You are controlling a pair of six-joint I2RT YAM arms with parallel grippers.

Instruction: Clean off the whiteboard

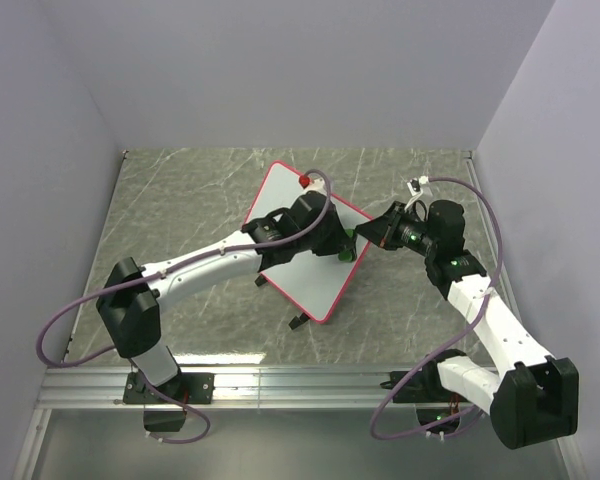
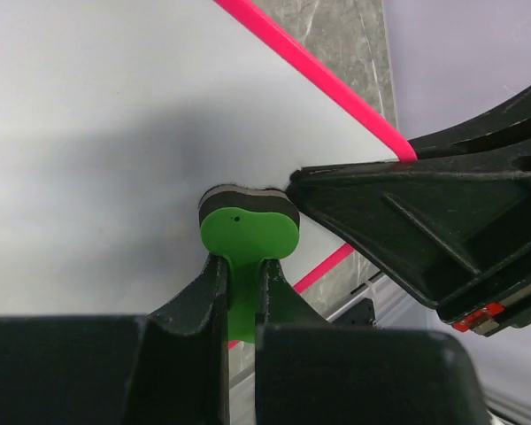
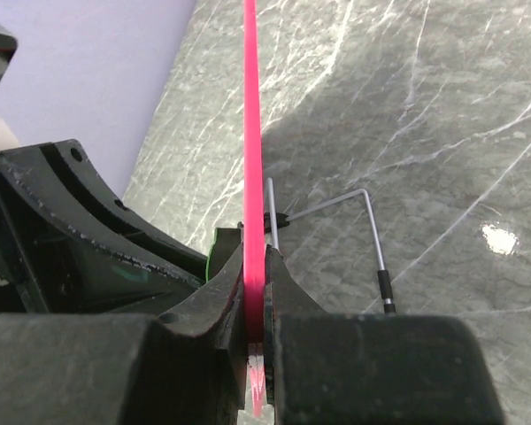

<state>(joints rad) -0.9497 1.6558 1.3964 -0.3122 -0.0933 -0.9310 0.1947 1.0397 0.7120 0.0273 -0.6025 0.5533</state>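
The whiteboard (image 1: 302, 268), white with a thin pink-red frame and black feet, lies tilted in the middle of the table. Its face looks blank in the left wrist view (image 2: 115, 133). My left gripper (image 1: 332, 240) is shut on the handle of the green eraser (image 2: 248, 235), whose dark pad presses on the board near its right edge. The eraser shows green in the top view (image 1: 348, 247). My right gripper (image 1: 373, 233) is shut on the board's pink frame edge (image 3: 252, 177), seen edge-on between the fingers (image 3: 288, 279). The right gripper (image 2: 442, 230) sits close beside the eraser.
The table is grey marble (image 1: 180, 200), walled in by pale lilac panels. A thin wire stand leg (image 3: 372, 239) of the board rests on the marble. The red plug of my left wrist camera's cable shows near the board's far corner. A metal rail (image 1: 300, 380) runs along the near edge.
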